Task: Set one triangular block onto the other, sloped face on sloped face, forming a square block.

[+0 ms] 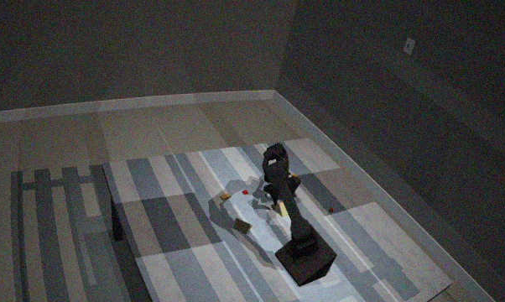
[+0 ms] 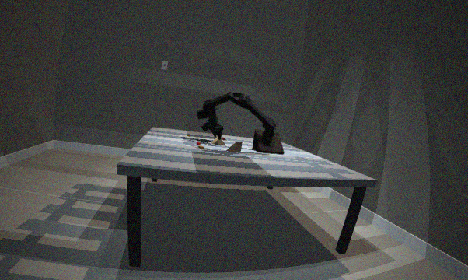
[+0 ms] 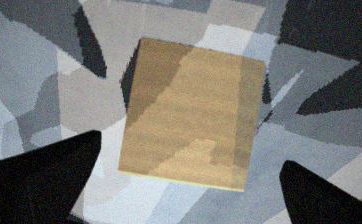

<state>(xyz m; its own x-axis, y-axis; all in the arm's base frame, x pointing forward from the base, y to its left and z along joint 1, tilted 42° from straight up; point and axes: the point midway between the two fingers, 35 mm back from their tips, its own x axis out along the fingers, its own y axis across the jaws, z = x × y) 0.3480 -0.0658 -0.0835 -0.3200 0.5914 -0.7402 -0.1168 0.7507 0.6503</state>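
A tan wooden triangular block lies on the striped table, its broad face filling the middle of the wrist view. My gripper points down just above it, open wide and empty, with one dark finger on each side of the block and apart from it. The arm partly hides this block in the top view. The second triangular block lies by itself a short way off, nearer the arm's base.
Small loose bits lie around the blocks: a red one, a tan one, another red one and an orange one beside the arm. The table stands on dark legs above the floor.
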